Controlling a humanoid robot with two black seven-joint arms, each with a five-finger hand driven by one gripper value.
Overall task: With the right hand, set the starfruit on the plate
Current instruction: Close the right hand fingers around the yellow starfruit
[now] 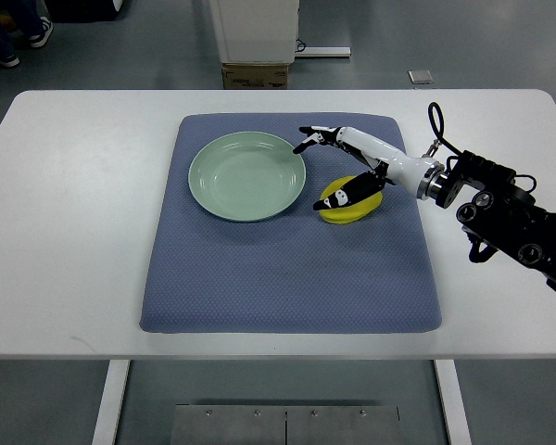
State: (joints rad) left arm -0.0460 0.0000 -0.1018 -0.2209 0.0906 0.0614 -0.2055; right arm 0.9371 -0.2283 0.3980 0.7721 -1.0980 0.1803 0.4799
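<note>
While the right hand (347, 167) hangs over the starfruit (349, 201) on the blue mat (287, 269), fingers spread, thumb touching fruit, not gripping yet. Fruit lies just right of the green plate (247, 176), long axis tilted up-right. Left arm unseen.

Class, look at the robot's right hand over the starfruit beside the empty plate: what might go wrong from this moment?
1. The right hand lies over the starfruit with fingers spread rather than wrapped round it, so the fruit may slip when lifted.
2. The starfruit sits close to the plate rim, so a low carry could knock or shift the plate on the blue mat.
</note>
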